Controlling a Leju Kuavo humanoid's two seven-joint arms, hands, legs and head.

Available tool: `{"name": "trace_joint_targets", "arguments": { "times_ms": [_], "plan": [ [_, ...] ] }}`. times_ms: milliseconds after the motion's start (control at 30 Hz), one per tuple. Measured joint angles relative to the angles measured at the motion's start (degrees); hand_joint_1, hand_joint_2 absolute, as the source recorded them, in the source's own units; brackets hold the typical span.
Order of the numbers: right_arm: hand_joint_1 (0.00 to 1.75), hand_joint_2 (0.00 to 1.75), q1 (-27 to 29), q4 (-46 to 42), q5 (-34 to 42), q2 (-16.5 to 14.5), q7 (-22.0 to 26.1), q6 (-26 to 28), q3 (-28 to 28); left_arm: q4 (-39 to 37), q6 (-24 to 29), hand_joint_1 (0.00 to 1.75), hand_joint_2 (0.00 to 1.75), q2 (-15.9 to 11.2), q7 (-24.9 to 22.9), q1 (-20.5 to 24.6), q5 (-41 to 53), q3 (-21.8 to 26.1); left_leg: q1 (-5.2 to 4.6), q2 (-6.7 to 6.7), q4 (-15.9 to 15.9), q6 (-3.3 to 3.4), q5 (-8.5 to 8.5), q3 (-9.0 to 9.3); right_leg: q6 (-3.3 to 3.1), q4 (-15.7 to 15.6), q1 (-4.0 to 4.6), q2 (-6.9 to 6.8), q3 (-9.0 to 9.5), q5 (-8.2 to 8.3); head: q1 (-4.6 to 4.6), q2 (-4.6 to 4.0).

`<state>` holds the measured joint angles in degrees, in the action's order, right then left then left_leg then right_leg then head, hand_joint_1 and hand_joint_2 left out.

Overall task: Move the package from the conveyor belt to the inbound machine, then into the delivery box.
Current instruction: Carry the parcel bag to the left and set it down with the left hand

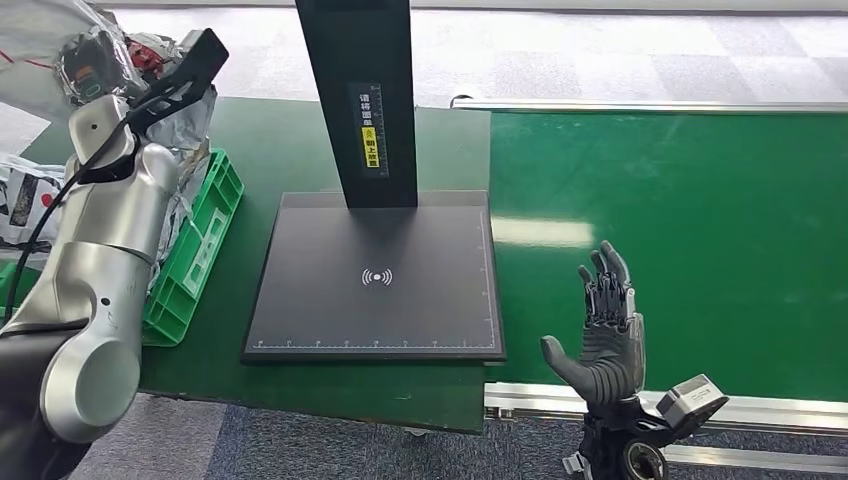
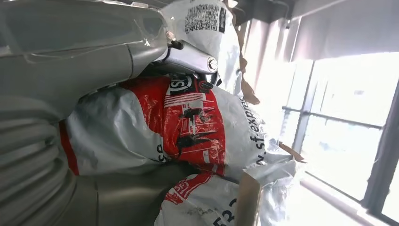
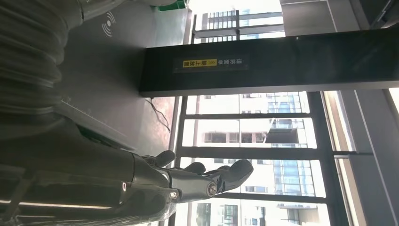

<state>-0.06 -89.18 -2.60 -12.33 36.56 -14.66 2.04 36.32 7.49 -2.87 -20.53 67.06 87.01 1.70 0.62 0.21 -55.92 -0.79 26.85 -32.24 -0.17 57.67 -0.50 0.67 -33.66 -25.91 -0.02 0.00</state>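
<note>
White-and-red plastic courier bag package sits right against the left hand in the left wrist view, over the pile of other grey and white mailer bags in the green plastic crate at the table's left end. Cannot tell whether the left hand's fingers are clamped on it or just resting against it; the fingers can't be made out in the head view at the end of the silver left arm.

Handling, my read: soft poly mailer, probably light, slick film, wrinkles and sags when lifted. No stiff edge to hook. Best take it across the middle of the body with a broad wrap, not by a corner, or it slips and folds.

Black flat scanner plate of the inbound machine with its black upright post is bare. Green conveyor belt to its right has no parcel on it in view.

Right hand is raised at the belt's near edge, fingers spread and pointing up, holding nothing.
</note>
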Motion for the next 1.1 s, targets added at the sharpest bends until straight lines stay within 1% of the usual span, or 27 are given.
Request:
{"name": "trace_joint_targets", "arguments": {
  "times_ms": [167, 300, 400, 467, 600, 700, 867, 933, 1033, 1100],
  "plan": [
    [0.00, 1.75, -0.3, 0.0, -0.2, 0.0, -0.4, -0.3, 0.2, -7.5, -5.8, 1.75, 1.75, -2.5, -5.1, 3.1, 0.1, 0.1, 0.00, 0.03, 0.0, 0.00, 0.00, -0.07, 0.00, 0.0, 0.00, 0.01, -0.05, 0.00, 0.00, -0.01],
    [0.00, 1.75, -0.9, 0.2, -0.3, 0.0, -0.6, 0.0, 0.3, -11.8, -12.3, 1.75, 1.75, -4.2, -9.2, 4.2, 0.1, 0.9, 0.00, -0.05, 0.0, 0.00, 0.00, -0.10, 0.00, 0.0, 0.00, -0.03, -0.05, 0.00, 0.01, 0.00],
    [0.00, 1.75, -1.4, 0.7, -0.3, 0.0, -0.6, 0.8, 0.2, -14.2, -17.6, 1.75, 1.75, -5.3, -11.8, 4.0, 0.0, 1.9, 0.00, -0.08, 0.0, 0.00, 0.00, -0.10, 0.00, 0.0, 0.00, -0.04, -0.05, 0.00, 0.01, 0.00],
    [0.00, 1.75, -1.6, 1.1, -0.4, 0.0, -0.5, 1.3, 0.1, -15.4, -19.9, 1.75, 1.75, -5.7, -12.2, 3.5, -0.4, 2.7, 0.00, -0.12, 0.0, 0.00, 0.00, -0.11, 0.00, 0.0, 0.00, -0.06, -0.05, 0.00, 0.01, 0.00],
    [0.00, 1.75, -1.7, 1.8, -0.5, 0.0, -0.4, 1.7, -0.2, -16.8, -22.3, 1.75, 1.75, -6.1, -12.4, 2.8, -1.0, 4.1, 0.00, -0.13, 0.0, 0.00, 0.00, -0.13, 0.00, 0.0, 0.00, -0.07, -0.05, -0.01, 0.01, -0.01],
    [0.00, 1.75, -1.9, 2.3, -0.5, 0.0, -0.3, 1.8, -0.4, -17.6, -25.8, 1.75, 1.75, -6.2, -12.9, 2.5, -1.6, 5.2, 0.00, -0.11, 0.0, 0.00, 0.00, -0.14, 0.00, 0.0, 0.00, -0.07, -0.06, -0.01, 0.01, 0.00],
    [0.00, 1.75, -2.5, 2.9, -0.4, 0.0, -0.3, 1.9, -0.6, -18.3, -27.0, 1.75, 1.75, -6.4, -13.4, 1.4, -1.9, 6.5, 0.00, -0.14, 0.0, 0.00, 0.00, -0.13, 0.00, 0.0, 0.00, -0.08, -0.06, -0.01, 0.00, 0.00],
    [0.00, 1.75, -2.6, 3.2, -0.4, 0.0, -0.3, 2.0, -0.7, -18.6, -28.8, 1.75, 1.75, -6.6, -13.6, 1.3, -2.3, 7.0, 0.00, -0.13, 0.0, 0.00, 0.00, -0.13, 0.00, 0.0, 0.00, -0.08, -0.05, -0.01, 0.01, 0.00],
    [0.00, 1.75, -3.0, 3.6, -0.3, 0.0, -0.3, 2.5, -1.1, -19.0, -33.1, 1.75, 1.75, -7.1, -12.8, 0.3, -3.6, 8.6, 0.00, -0.08, 0.0, -0.01, 0.00, -0.10, 0.00, 0.0, 0.00, -0.06, -0.04, -0.01, -0.01, 0.00],
    [0.00, 1.75, -3.2, 3.8, 0.0, 0.0, -0.3, 3.0, -1.5, -19.2, -34.5, 1.75, 1.75, -7.3, -11.4, -0.6, -4.0, 9.7, 0.00, -0.09, 0.0, -0.01, 0.00, -0.09, 0.00, 0.0, 0.00, -0.07, -0.04, -0.01, 0.00, 0.00]
  ]
}}
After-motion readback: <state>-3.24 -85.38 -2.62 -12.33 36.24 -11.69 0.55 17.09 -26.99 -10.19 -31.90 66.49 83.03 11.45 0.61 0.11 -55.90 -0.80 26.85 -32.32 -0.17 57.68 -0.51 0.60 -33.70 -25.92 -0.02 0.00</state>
